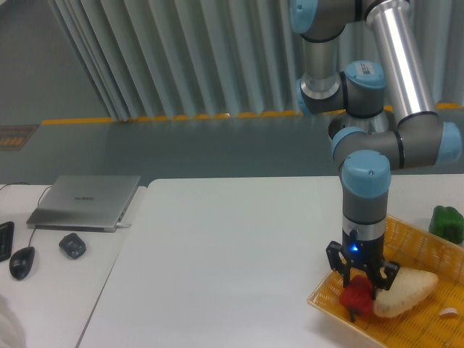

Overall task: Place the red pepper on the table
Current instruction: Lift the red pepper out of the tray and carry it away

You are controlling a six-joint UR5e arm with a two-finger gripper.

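The red pepper (357, 299) lies in the near left corner of the yellow woven basket (325, 299), at the right end of the white table (217, 254). My gripper (362, 301) points straight down over it. Its black fingers have come in against the pepper's sides and hide part of it. The pepper still rests low in the basket, touching the pale bread piece (407, 291) on its right.
A green pepper (447, 222) sits at the basket's far right edge, and a small white scrap (449, 313) lies near its front. On the separate left desk are a closed laptop (85, 201), a dark mouse (22, 262) and a small dark object (72, 245).
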